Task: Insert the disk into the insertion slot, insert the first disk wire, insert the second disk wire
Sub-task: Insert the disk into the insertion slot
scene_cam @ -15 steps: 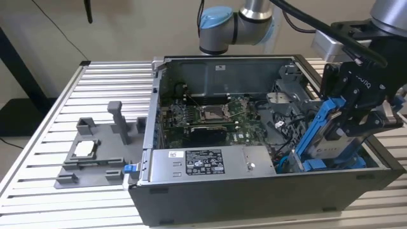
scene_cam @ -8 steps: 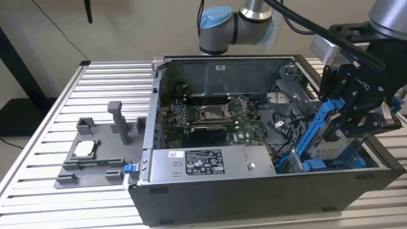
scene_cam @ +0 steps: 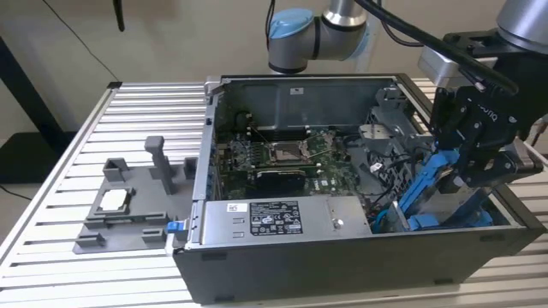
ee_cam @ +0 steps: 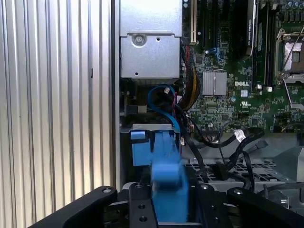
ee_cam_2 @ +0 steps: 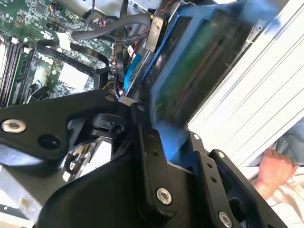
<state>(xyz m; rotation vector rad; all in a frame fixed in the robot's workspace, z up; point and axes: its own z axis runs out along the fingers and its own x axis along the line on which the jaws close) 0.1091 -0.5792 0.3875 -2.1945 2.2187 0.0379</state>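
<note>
The disk (scene_cam: 434, 176), silver-grey in a bright blue carrier frame, hangs steeply tilted at the near corner of the open computer case, on the exterior view's right. My black gripper (scene_cam: 462, 181) is part open around it. The disk's lower end reaches down to the insertion slot (scene_cam: 432, 222), a grey bay with blue plastic parts. In the second wrist view the blue carrier (ee_cam_2: 190, 71) stands out past my fingers (ee_cam_2: 149, 147). In the first wrist view the blue frame (ee_cam: 166, 183) is loose between my fingers (ee_cam: 168, 202), just before the slot's blue parts (ee_cam: 141, 148). A blue cable (ee_cam: 164, 102) and black wires (ee_cam: 213, 142) lie loose beside the slot.
The large grey power-supply box (scene_cam: 283, 218) fills the case's front on the exterior view's left of the slot. The motherboard (scene_cam: 287, 157) lies behind it. A grey fixture with upright posts (scene_cam: 128, 199) stands on the ribbed metal table (scene_cam: 86, 128). A person's hand (ee_cam_2: 270, 166) rests beyond the case.
</note>
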